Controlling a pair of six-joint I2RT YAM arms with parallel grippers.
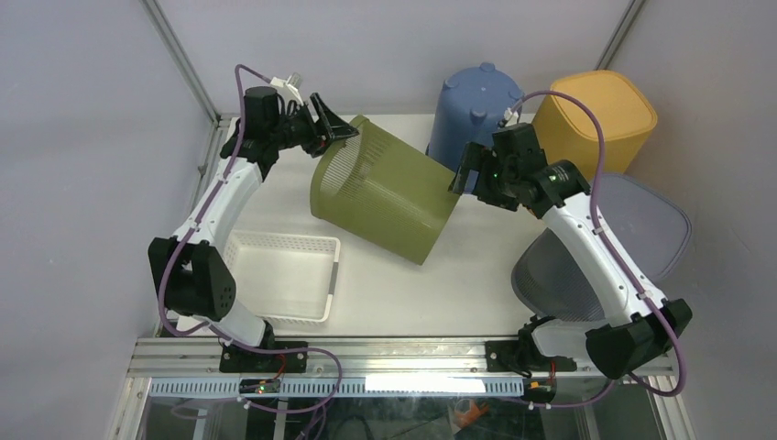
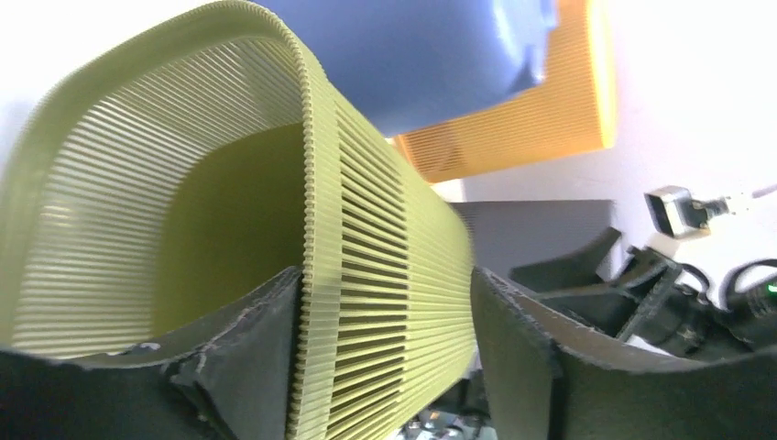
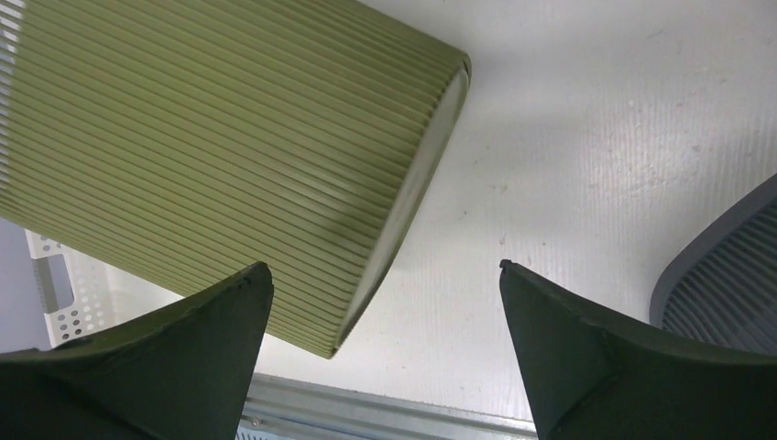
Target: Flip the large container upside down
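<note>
White tray (image 1: 279,275) at the left lies apart from the work. Behind it the left gripper (image 1: 339,126) straddles the rim of the green bin (image 1: 385,188), one finger (image 2: 243,353) inside against the wall and the other outside. Whether they actually clamp the rim I cannot tell. The bin lies tilted on its side mid-table (image 1: 458,275), mouth toward the left arm, base toward the right. The right gripper (image 1: 465,172) hovers over the base edge, spread wide and holding nothing. To finish the flip well, the left should pinch the rim firmly and swing it down, while the right steadies the base upward, staying clear of the blue tub (image 1: 472,103) and yellow tub (image 1: 596,115) behind.
</note>
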